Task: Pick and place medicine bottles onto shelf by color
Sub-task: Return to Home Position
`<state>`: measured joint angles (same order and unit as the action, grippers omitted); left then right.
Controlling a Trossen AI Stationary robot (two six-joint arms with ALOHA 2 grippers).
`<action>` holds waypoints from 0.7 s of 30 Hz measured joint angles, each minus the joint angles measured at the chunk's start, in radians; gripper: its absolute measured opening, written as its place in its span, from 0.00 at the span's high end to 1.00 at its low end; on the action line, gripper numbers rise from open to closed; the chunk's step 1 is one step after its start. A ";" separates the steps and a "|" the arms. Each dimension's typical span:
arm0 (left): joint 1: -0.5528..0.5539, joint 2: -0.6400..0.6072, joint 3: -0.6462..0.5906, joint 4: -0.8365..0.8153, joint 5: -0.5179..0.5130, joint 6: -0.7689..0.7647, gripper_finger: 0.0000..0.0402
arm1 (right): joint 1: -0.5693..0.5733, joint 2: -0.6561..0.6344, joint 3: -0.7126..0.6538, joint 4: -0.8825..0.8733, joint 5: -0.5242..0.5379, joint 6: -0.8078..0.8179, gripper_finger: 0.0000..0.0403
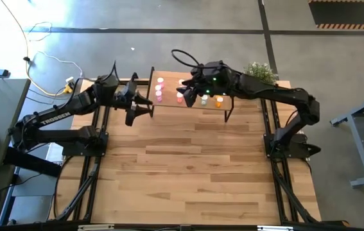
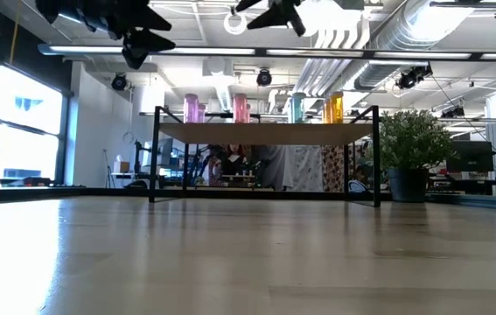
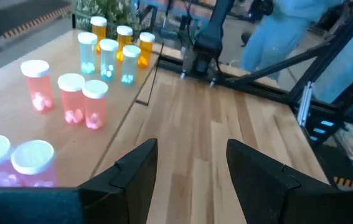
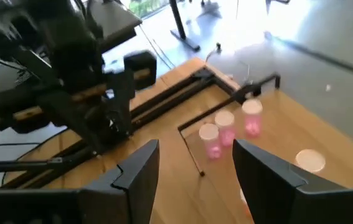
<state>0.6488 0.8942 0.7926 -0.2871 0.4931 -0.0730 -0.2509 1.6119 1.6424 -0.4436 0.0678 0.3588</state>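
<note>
several bottles stand on the shelf, plank table below, ducts overhead.

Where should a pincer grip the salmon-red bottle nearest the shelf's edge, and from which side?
Probably across the round body of the salmon-red translucent white-capped bottle, below its cap, from the wood-plank table side: it stands upright, neighbours close behind.

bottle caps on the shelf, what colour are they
White; the caps show best in the left wrist view.
</note>
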 joint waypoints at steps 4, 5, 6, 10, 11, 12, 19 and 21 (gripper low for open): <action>-0.033 -0.096 -0.109 0.119 -0.048 -0.075 0.55 | 0.010 -0.047 0.000 -0.003 0.058 -0.038 0.52; -0.042 -0.126 -0.135 0.139 -0.076 -0.085 0.55 | 0.011 -0.065 0.000 0.000 0.082 -0.049 0.52; -0.052 -0.156 -0.158 0.157 -0.107 -0.093 0.55 | 0.011 -0.083 0.000 -0.002 0.106 -0.059 0.52; -0.090 -0.279 -0.247 0.164 -0.202 -0.105 0.55 | 0.010 -0.150 0.000 -0.001 0.173 -0.084 0.52; -0.099 -0.310 -0.269 0.163 -0.218 -0.102 0.55 | 0.009 -0.166 0.000 0.000 0.178 -0.089 0.52; -0.107 -0.338 -0.291 0.167 -0.230 -0.100 0.55 | 0.009 -0.182 0.000 0.000 0.188 -0.096 0.52; -0.144 -0.530 -0.419 0.187 -0.312 -0.125 0.55 | 0.009 -0.295 0.000 0.024 0.214 -0.118 0.52; -0.153 -0.577 -0.445 0.189 -0.341 -0.141 0.55 | 0.009 -0.330 0.000 0.026 0.214 -0.130 0.52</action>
<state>0.4961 0.3167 0.3474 -0.0984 0.1521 -0.2138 -0.2420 1.2819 1.6424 -0.4176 0.2818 0.2284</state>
